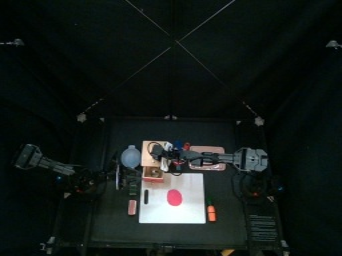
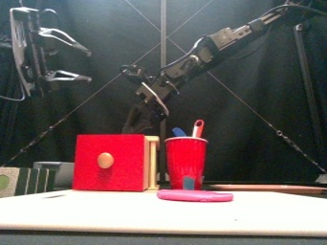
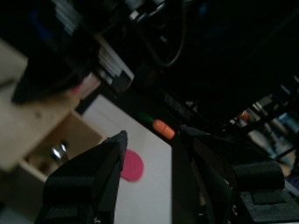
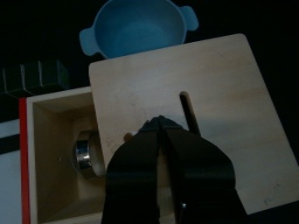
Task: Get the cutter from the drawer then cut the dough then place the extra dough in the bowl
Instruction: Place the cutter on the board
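Observation:
The pale wooden box stands at the back of the table with its red drawer front pulled out. In the open drawer lies the round metal cutter, which also shows in the left wrist view. A flat pink dough disc rests on the white cutting board. The blue-grey bowl sits just left of the box. My right gripper hovers shut and empty over the box top, beside the drawer opening. My left gripper hangs open, high at the left, away from everything.
A red cup holding a blue and a red toy knife stands at the board's back middle. An orange toy lies by the board's front right, and a small toy lies left of the board. Dark sushi blocks sit near the bowl.

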Robot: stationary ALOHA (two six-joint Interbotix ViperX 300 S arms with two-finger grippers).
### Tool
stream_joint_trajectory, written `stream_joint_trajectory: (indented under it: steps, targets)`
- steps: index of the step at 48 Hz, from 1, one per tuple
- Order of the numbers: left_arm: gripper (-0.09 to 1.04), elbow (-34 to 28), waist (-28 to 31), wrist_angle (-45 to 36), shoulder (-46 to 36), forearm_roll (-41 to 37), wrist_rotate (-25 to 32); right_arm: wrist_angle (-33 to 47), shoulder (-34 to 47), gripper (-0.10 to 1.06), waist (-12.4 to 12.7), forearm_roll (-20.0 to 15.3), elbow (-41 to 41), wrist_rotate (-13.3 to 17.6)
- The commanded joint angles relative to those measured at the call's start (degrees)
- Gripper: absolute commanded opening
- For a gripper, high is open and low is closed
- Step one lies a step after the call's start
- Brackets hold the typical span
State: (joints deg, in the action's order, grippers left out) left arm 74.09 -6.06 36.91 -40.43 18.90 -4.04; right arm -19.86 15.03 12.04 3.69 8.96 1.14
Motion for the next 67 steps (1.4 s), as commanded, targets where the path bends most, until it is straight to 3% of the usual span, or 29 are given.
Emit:
stream_joint_trajectory:
  steps: [1,9,12,30,42,51,67]
  targets:
    - [0.86,0.4,3.6,0.1,-0.2,-4.5,0.8,-0.2,-5.4,0.31,-2.0,-0.7,-0.4,-0.2]
    - [0.87,2.1,11.6,-0.1,-0.2,-9.8,1.0,-0.4,-6.0,0.74,-5.6,-1.1,-0.1,0.0]
    - [0.87,2.9,13.2,-1.0,-0.2,-12.7,0.8,-1.3,-5.1,0.81,-6.5,-1.7,-0.4,0.1]
    - [0.86,4.6,13.4,-2.3,-0.2,-15.4,0.8,-13.4,1.7,0.8,-6.2,-0.1,-8.0,1.2]
    - [0.86,5.5,12.7,-2.3,-0.3,-17.1,0.8,-15.3,5.5,0.8,-5.3,2.9,-12.3,1.3]
    - [0.86,5.6,10.5,-2.8,-0.3,-17.8,0.8,-15.9,7.1,0.79,-4.7,3.0,-12.5,1.3]
    - [0.86,5.5,10.4,-4.1,-0.3,-17.7,0.6,-16.3,8.4,0.54,-4.7,3.1,-12.7,1.2]
